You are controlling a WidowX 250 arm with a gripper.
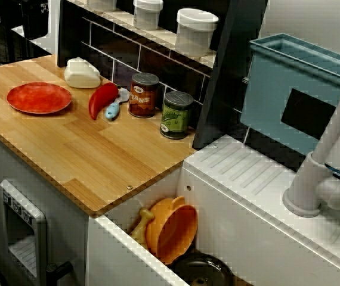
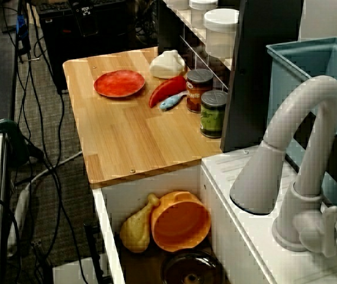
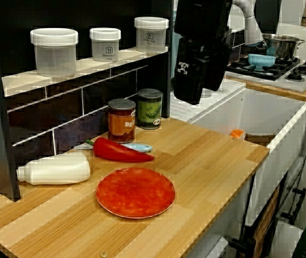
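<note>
Only along the counter: you see the gripper [image 3: 196,88] large in this view alone; the view from above and the view past the tap show it small, at the top.
Only from above and past the tap: you see into the sink, where an orange bowl [image 1: 173,229] leans with a yellow drumstick [image 2: 135,229] just beside it and a dark pot [image 1: 203,271] near them.
Green can [image 3: 150,108]: upright at the back of the wooden counter [image 3: 206,156], by the tiled wall, just beside the red can [image 3: 122,120] and on the sink side of it.
Around: a red pepper [image 3: 122,151] lies in front of the red can, partly over a small blue toy [image 3: 138,147]. A red plate [image 3: 135,192] sits nearer the front edge, and a white bottle [image 3: 55,169] lies on its side.
In the way: a dark upright panel [image 1: 218,77] stands close beside the green can.
Arm: black, hanging from the top of the frame, past the plate end of the counter, away from the sink and far from the green can.
Grip: you cannot tell whether the fingers stand wide or narrow, as the dark shapes blend together.
</note>
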